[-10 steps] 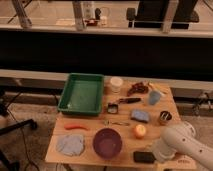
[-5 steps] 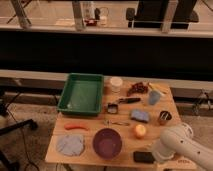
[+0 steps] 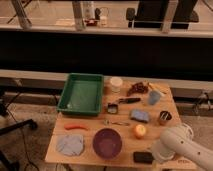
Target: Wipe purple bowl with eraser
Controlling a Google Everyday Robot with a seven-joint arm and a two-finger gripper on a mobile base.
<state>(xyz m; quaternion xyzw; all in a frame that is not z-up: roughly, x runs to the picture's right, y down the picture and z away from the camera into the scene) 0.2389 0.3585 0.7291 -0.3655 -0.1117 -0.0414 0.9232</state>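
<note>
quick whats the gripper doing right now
gripper: low at the front right, beside the black eraser; cannot be told whether it is open, closed or holding anything

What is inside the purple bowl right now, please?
Nothing visible: the purple bowl looks empty, and nothing covers its interior. The gripper is off to its right, beside the black eraser.
</note>
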